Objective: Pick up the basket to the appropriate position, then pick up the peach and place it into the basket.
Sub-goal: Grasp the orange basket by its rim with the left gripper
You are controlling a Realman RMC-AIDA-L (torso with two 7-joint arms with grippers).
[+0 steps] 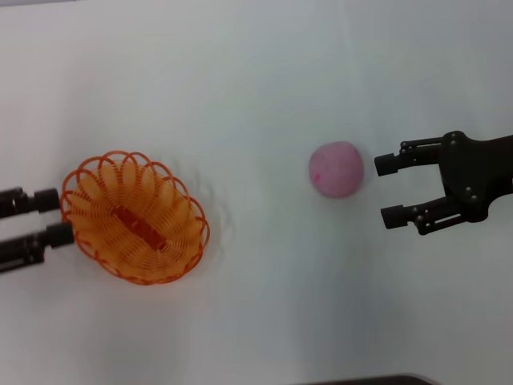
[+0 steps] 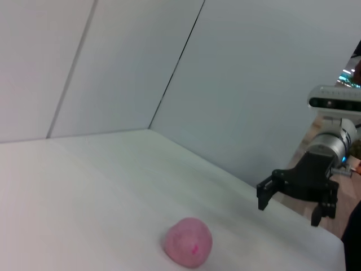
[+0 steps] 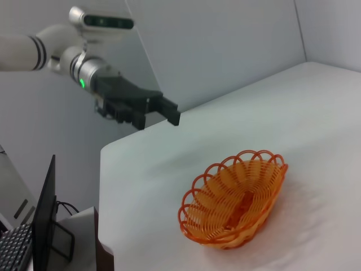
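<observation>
The orange basket (image 1: 132,216) sits upright on the white table at the left; it also shows in the right wrist view (image 3: 234,197). My left gripper (image 1: 54,216) is open at the basket's left end, with its fingertips by the rim and nothing in it. In the right wrist view the left gripper (image 3: 158,118) hangs above the table, apart from the basket. The pink peach (image 1: 336,168) lies right of the middle; it also shows in the left wrist view (image 2: 189,241). My right gripper (image 1: 389,191) is open and empty just right of the peach, as the left wrist view (image 2: 290,206) also shows.
The table (image 1: 256,80) is white with grey walls behind it. A monitor and a keyboard (image 3: 42,231) stand beyond the table's edge on the left arm's side. A dark edge (image 1: 377,379) shows at the front of the head view.
</observation>
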